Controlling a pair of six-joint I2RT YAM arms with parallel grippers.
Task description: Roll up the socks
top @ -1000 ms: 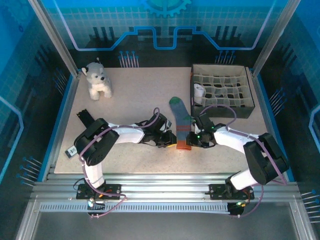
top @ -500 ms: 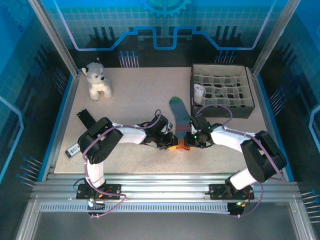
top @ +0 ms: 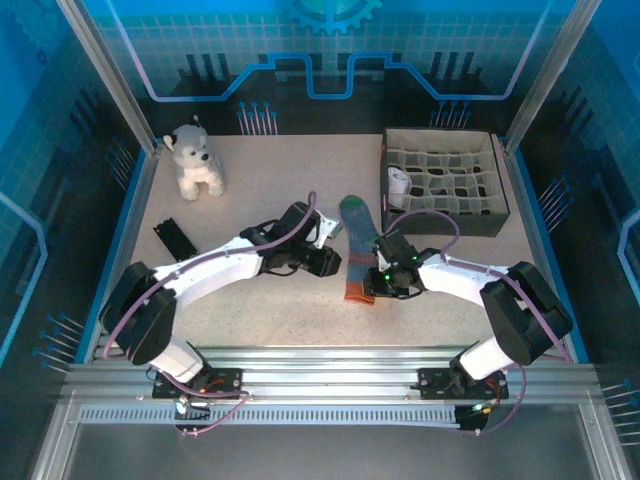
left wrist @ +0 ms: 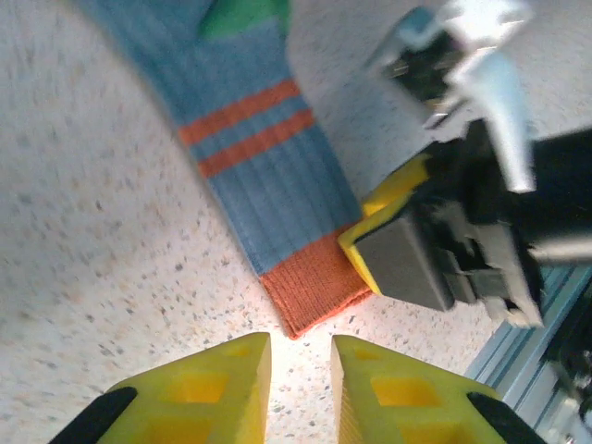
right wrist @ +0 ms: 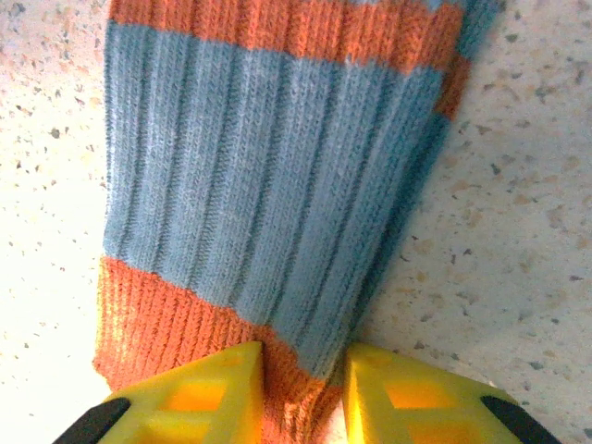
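Teal sock [top: 358, 238] cuff pinched in right tool [right wrist: 303, 370] — left tool [left wrist: 301, 361] slightly parted, empty, alongside — divider box [top: 455, 222] beyond

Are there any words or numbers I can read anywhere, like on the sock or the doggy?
No words or numbers can be read in these pictures.
gear sign on the back wall: just a picture, no letters.
sock: only blue and orange stripes, no label.
plush dog: too small to tell whether it has a tag.
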